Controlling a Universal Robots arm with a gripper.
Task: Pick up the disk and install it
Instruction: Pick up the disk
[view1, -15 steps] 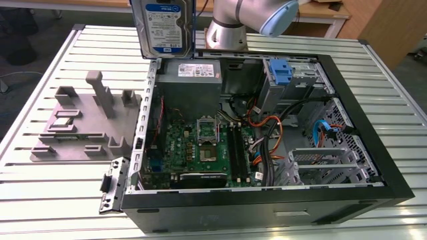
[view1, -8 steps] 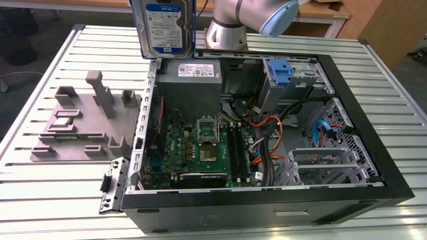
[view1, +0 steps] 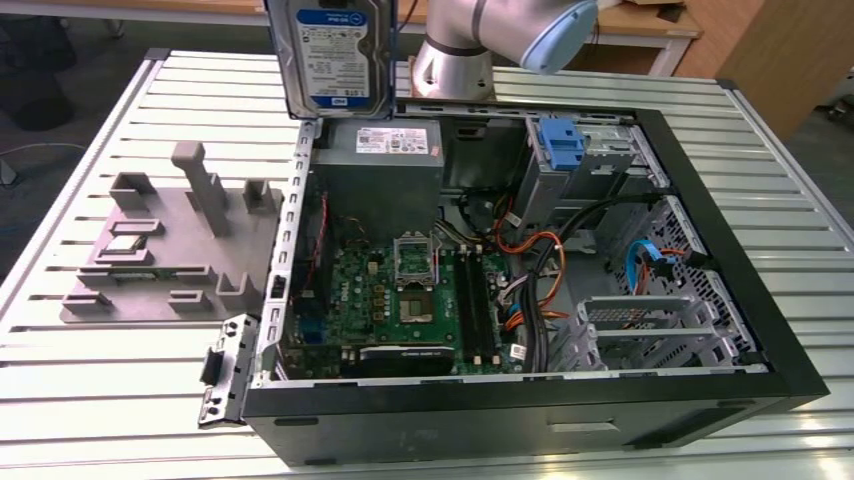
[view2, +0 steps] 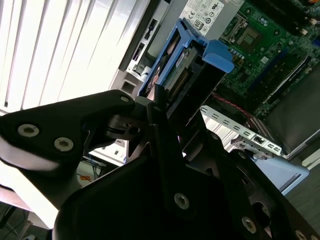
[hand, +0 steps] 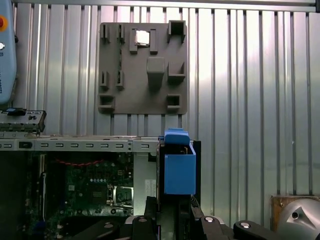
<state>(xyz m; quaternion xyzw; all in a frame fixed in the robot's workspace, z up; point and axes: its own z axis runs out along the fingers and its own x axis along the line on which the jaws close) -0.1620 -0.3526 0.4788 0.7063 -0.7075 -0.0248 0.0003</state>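
I see a ribbed aluminium slat table (view1: 94, 400), matte silver, with long straight grooves. On it a black steel PC case (view1: 787, 330) lies on its side, open face up, with sharp sheet-metal rims all round. Inside are a green motherboard (view1: 400, 290), a boxy grey power supply (view1: 380, 150), a perforated bare-metal drive cage (view1: 641, 325), and orange and black cables (view1: 534, 270) crowding the middle. A chunky blue latch lies flat on top of the far bay.

Just beside the case, on the exterior view's left, sits a flat grey fixture plate (view1: 147, 260) with blocky posts and pockets. The bare slats around it give free room.

The arm (view1: 494, 40) is a smooth silver tube with a pale blue joint cap.

The disk (view1: 334, 50) is off the table and upright, label toward the exterior camera. It hangs above the case's far rim, by the power supply corner.

The gripper (view2: 177, 107) is clamped on the disk. Its black fingers (view2: 160, 115) press the two flat faces, and the blue rail end sticks out past the tips.
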